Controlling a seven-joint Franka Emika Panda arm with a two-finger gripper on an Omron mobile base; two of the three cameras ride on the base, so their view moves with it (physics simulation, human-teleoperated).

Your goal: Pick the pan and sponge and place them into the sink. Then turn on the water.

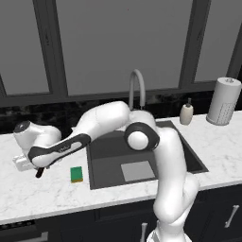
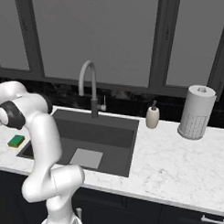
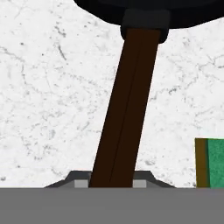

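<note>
**Hand view: jaws closed on the pan handle**

Hand view, jaws first: the 2 dark finger tips sit at the bottom edge, one on each side of the pan's long dark brown handle, pressed against it. The jaws are closed on the handle. The pan runs up from the tips, tilted slightly to the right, to a dark collar and the black round body along the top edge. White marbled desk lies beneath it. At the lower right edge, the sponge shows its green top with the yellow layer on its left side, near the handle but apart from it.

Left base view: the gripper is low over the desk at the far left, the arm stretched across from the lower right. A short dark end of the handle pokes out below the hand. The sponge lies flat on the desk just right of it, between the hand and the sink, close to the basin's left rim and outside it.

Further out: the sink is dark grey, with a lighter square patch on its floor. The grey gooseneck faucet stands behind it. A small soap bottle stands at the basin's back right corner, and a paper towel roll stands upright beyond that.

Right base view: the sponge is at the far left, just beside the sink's left rim.
</note>
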